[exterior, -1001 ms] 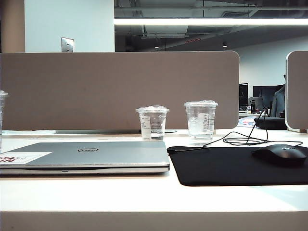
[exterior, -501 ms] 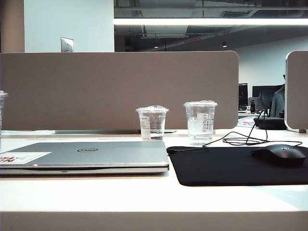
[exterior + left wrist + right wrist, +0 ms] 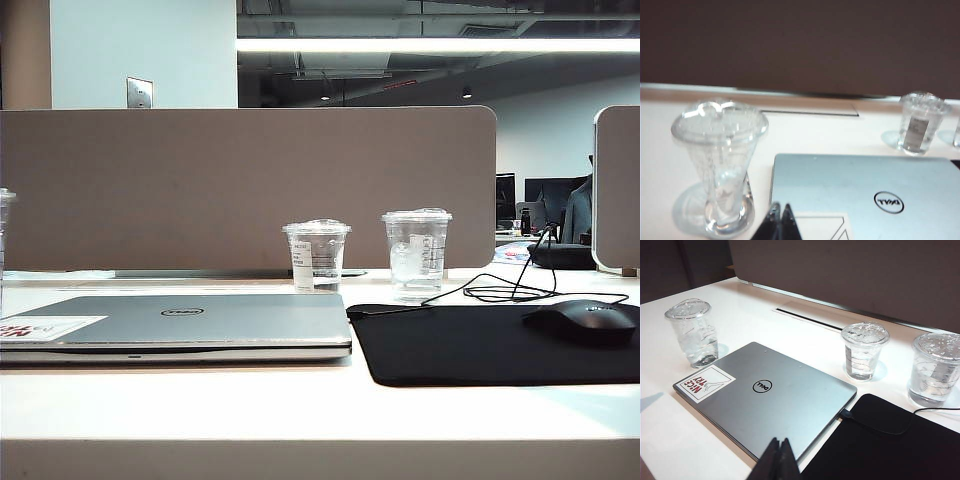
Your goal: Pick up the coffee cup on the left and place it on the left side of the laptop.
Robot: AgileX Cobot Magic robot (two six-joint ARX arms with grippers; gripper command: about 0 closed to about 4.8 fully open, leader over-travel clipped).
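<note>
In the exterior view neither gripper shows. The coffee cup [image 3: 4, 235] is only a sliver at the frame's 9 o'clock edge, standing on the surface [image 3: 300, 400] just off the laptop [image 3: 180, 325] at its left. A shorter labelled cup [image 3: 317, 255] and an iced cup [image 3: 417, 252] stand behind, near 10 to 11 o'clock of the mouse pad [image 3: 480, 345]. Judge nothing fine from here; the cup is nearly cropped out.

In the left wrist view the left gripper [image 3: 780, 220] is clenched and empty, its tips over the laptop's near corner. The cup [image 3: 720, 165] stands upright at about 10 o'clock of the tips, apart from them and just beside the laptop [image 3: 860, 195]. It looks already placed, so your job is a clean retreat: lift straight away, keep the closed tips off the lid and thin wall, and don't sweep toward the cup.

In the right wrist view the right gripper [image 3: 779, 457] is clenched too, holding nothing, over the laptop's near edge. The cup [image 3: 692, 332] sits by the stickered corner [image 3: 704, 382]. Leave this arm parked.
</note>
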